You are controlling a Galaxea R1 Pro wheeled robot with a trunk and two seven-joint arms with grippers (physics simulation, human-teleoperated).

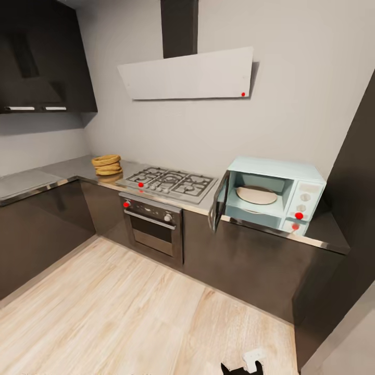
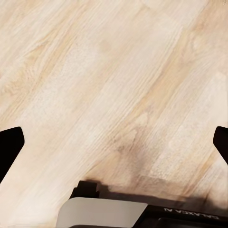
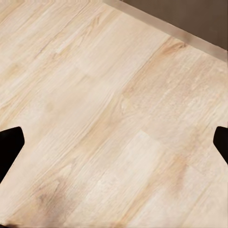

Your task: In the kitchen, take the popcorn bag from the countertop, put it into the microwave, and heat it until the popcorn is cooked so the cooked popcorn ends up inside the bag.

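Nearest, pale wood floor [image 1: 130, 312] lies under both wrist cameras; in the left wrist view the left gripper [image 2: 114, 142] hangs above the planks with its two dark fingertips [image 2: 10, 142] far apart at the frame edges, released and holding nothing, and a pale part of the robot's base [image 2: 102, 213] shows beneath it. Likewise the right gripper [image 3: 114, 142] hovers over the floor with its fingertips [image 3: 10, 142] spread wide, empty, and a dark cabinet foot [image 3: 190, 19] runs across the far corner of that view. At the bottom edge of the head view a small black and white piece of the robot [image 1: 245, 364] peeks in.

Farther off, open floor separates the robot from the dark cabinets [image 1: 245, 265] that carry the grey metal desk [image 1: 47, 174]. On the desk's right stretch stands the pale-blue microwave [image 1: 307, 182], its dark glass door [image 1: 219, 200] swung open toward the left and a round pale turntable [image 1: 256, 195] visible inside. Left of it sits the steel gas hob [image 1: 169, 183] above the oven [image 1: 152, 225]. Beyond the hob, near the corner, the tan popcorn bag [image 1: 107, 164] rests on the desk, well apart from the microwave. Above the hob hangs a slanted white hood [image 1: 187, 75] against the wall, with dark upper cupboards [image 1: 41, 57] at the left
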